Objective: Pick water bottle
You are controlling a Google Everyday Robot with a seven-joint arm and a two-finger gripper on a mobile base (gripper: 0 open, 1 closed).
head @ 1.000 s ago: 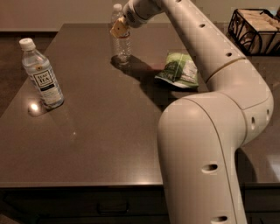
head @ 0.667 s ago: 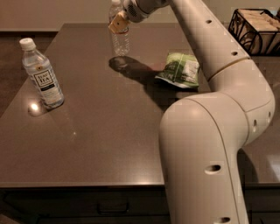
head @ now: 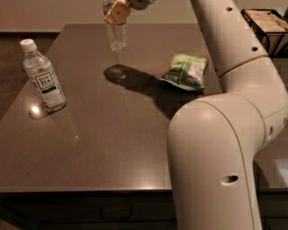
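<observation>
Your claw [head: 118, 12] sits at the very top edge of the view, over the far side of the counter [head: 112, 134], and it is pinching the water bottle [head: 118, 37] near its upper part, with a tan finger pad pressed against the clear plastic. The bottle hangs upright below the claw. Its ribbed lower body is in sight, while the cap and label band are hidden by the claw or cut off by the frame. Its base is off the counter, and the dark shadow [head: 118, 72] lying apart from it on the surface bears that out. By my reading the grasp is made and you are in the lifting step, so the pick is close to complete. The next move calls for little: carry the bottle steadily upward or hold it where it is, keep the pinch firm, because thin plastic like this probably gives under pressure and could slip, and avoid any swing that would tilt it. Nothing crowds the path. The tea bottle [head: 44, 78] stands well apart at the left edge, the green snack bag [head: 185, 71] lies to the right of the shadow, and the wire basket [head: 265, 27] sits beyond the arm [head: 234, 54].
</observation>
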